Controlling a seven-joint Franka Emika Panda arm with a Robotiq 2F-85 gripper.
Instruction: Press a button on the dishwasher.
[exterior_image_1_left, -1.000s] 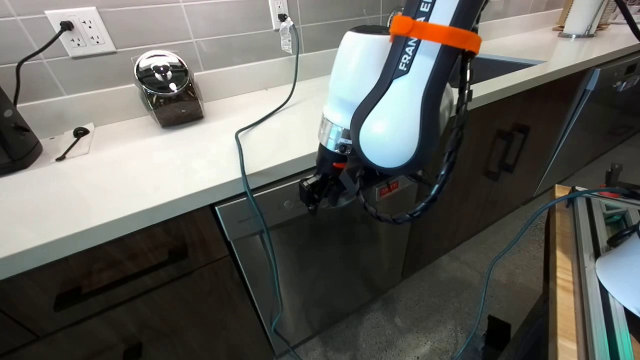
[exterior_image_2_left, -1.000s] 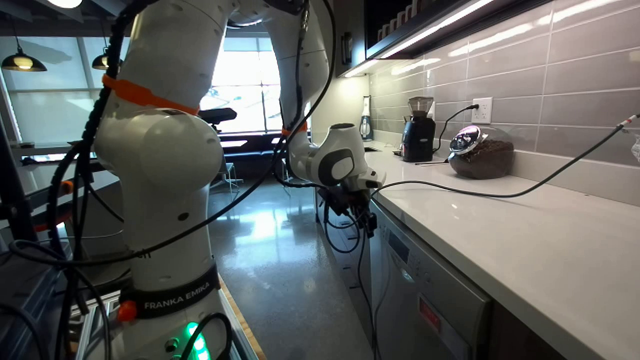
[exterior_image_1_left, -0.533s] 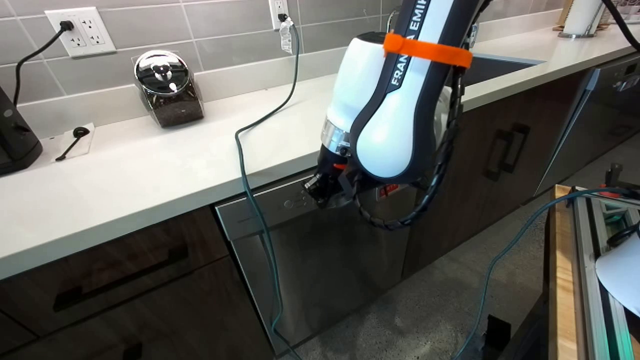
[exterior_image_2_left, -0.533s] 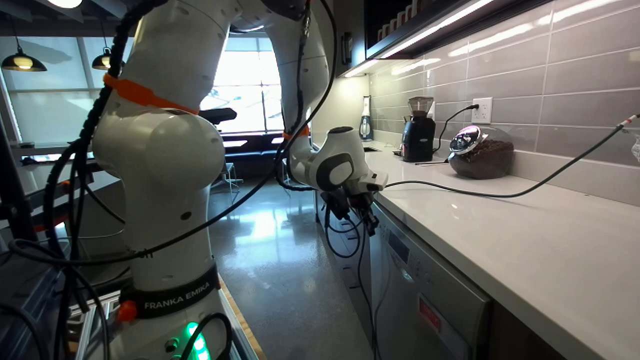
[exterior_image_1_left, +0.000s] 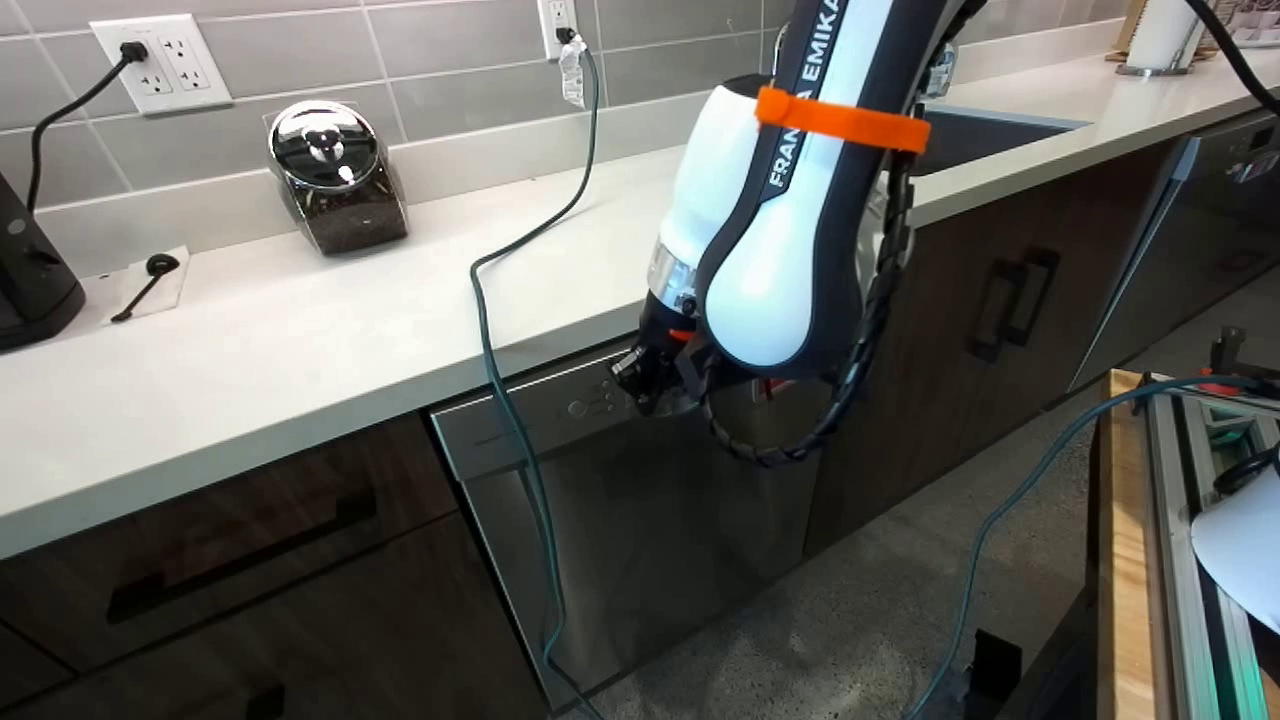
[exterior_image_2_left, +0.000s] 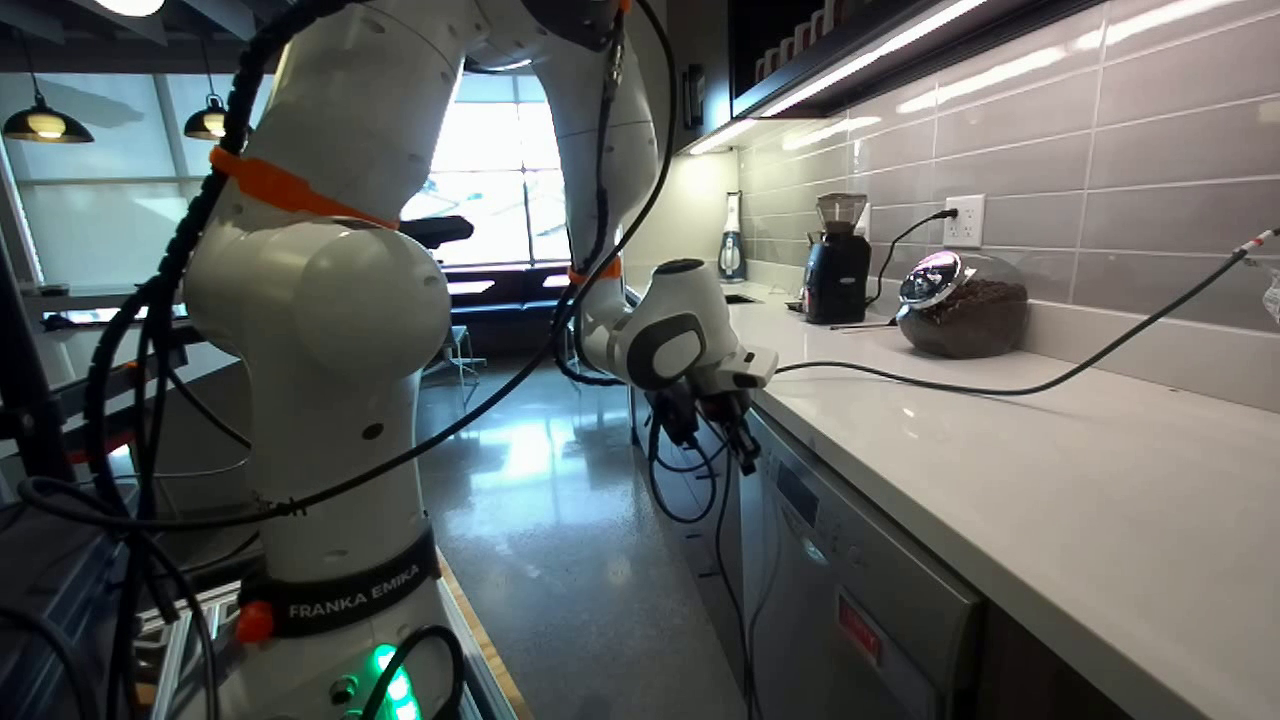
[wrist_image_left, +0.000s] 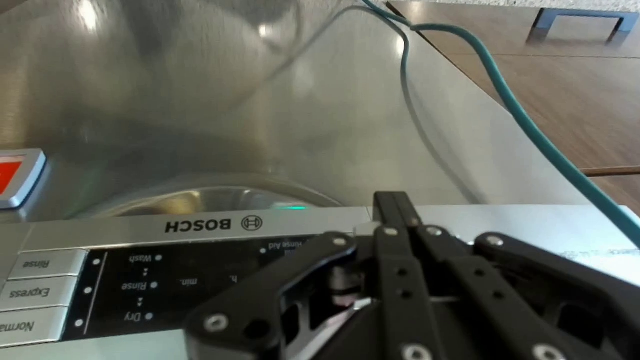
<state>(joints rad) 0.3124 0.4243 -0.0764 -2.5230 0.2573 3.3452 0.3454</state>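
In both exterior views the brushed-steel dishwasher (exterior_image_1_left: 650, 540) sits beneath the smooth white table (exterior_image_1_left: 300, 340). Only the wrist view makes its silvery rectangular buttons (wrist_image_left: 37, 293) legible, upside down, Rinse and Express among them. There the black metal claw (wrist_image_left: 392, 197), fingers together, hides one end of the glossy black display (wrist_image_left: 195, 295); whether they touch cannot be told. A red rectangular sign (exterior_image_2_left: 859, 628) shows whole in an exterior view; in an exterior view the white-and-black robot arm (exterior_image_1_left: 770, 285) mostly covers it.
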